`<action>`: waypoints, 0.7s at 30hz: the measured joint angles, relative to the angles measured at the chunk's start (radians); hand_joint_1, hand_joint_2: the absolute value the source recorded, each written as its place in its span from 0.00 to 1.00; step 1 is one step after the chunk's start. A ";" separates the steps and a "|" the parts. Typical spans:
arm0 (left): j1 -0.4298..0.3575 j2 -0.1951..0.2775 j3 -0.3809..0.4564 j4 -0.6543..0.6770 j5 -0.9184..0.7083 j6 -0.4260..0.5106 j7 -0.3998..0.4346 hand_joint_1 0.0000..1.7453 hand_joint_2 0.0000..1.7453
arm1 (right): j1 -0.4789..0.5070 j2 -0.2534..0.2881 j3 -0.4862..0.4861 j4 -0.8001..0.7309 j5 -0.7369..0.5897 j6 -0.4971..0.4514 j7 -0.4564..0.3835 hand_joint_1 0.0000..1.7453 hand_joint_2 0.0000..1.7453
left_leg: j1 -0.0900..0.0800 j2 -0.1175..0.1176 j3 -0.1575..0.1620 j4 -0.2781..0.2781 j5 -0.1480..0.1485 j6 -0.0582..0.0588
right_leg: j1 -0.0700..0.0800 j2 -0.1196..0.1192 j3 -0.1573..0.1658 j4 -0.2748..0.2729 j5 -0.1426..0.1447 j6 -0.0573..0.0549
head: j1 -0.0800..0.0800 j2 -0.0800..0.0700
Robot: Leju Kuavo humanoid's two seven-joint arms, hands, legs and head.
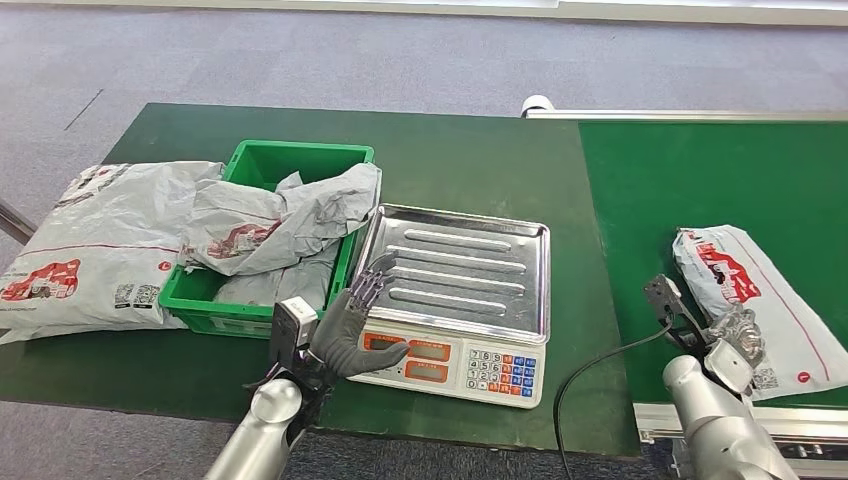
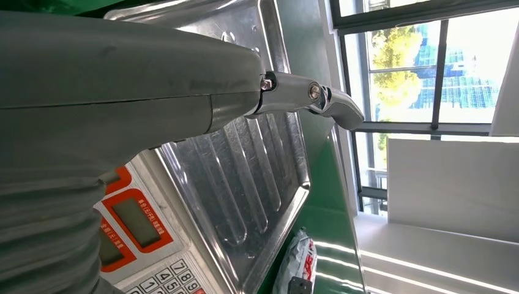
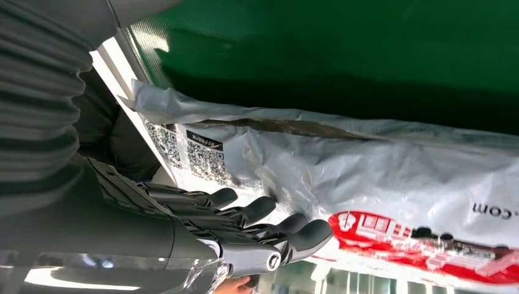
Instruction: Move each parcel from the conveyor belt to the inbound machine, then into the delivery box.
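**Parcel on belt, right robot hand alongside**

Parcel flat on the conveyor belt, lower right of the head view, well apart from the inbound machine. Long axis slanted from upper left down toward lower right of frame. Right robot hand at the parcel's near lower edge, just beside or touching it; cannot tell which. In the right wrist view, right robot hand with fingers extended side by side and slightly curled over the grey wrapper, nothing seen pinched. Grip not yet made, by the look of it.

Left robot hand at lower centre, over the front left corner of the inbound machine, fingers spread, holding nothing. Steel tray bare.

Delivery box, green, left of the inbound machine on the desk, already stuffed with grey bags; one more large bag lying at far left beside it.

Right arm clearly the nearer one to the parcel. Likely next: closing on the near edge, then carrying leftward to the tray.
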 joint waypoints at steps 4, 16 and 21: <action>0.000 0.000 0.001 0.000 -0.005 -0.001 0.000 0.00 1.00 | -0.003 0.000 -0.009 0.005 -0.013 0.024 -0.007 0.00 1.00 | 0.000 0.000 0.000 0.000 0.000 0.000 | 0.000 0.000 0.000 0.000 0.000 0.000 | 0.000 0.000; 0.000 0.000 0.007 0.000 -0.040 0.006 0.002 0.00 1.00 | -0.021 0.000 -0.037 0.015 -0.009 0.057 -0.010 0.00 1.00 | 0.000 0.000 0.000 0.000 0.000 0.000 | 0.000 0.000 0.000 0.000 0.000 0.000 | 0.000 0.000; 0.000 0.000 0.008 0.000 -0.046 0.010 0.002 0.00 1.00 | -0.024 0.000 -0.037 0.017 -0.004 0.051 -0.010 0.00 1.00 | 0.000 0.000 0.000 0.000 0.000 0.000 | 0.000 0.000 0.000 0.000 0.000 0.000 | 0.000 0.000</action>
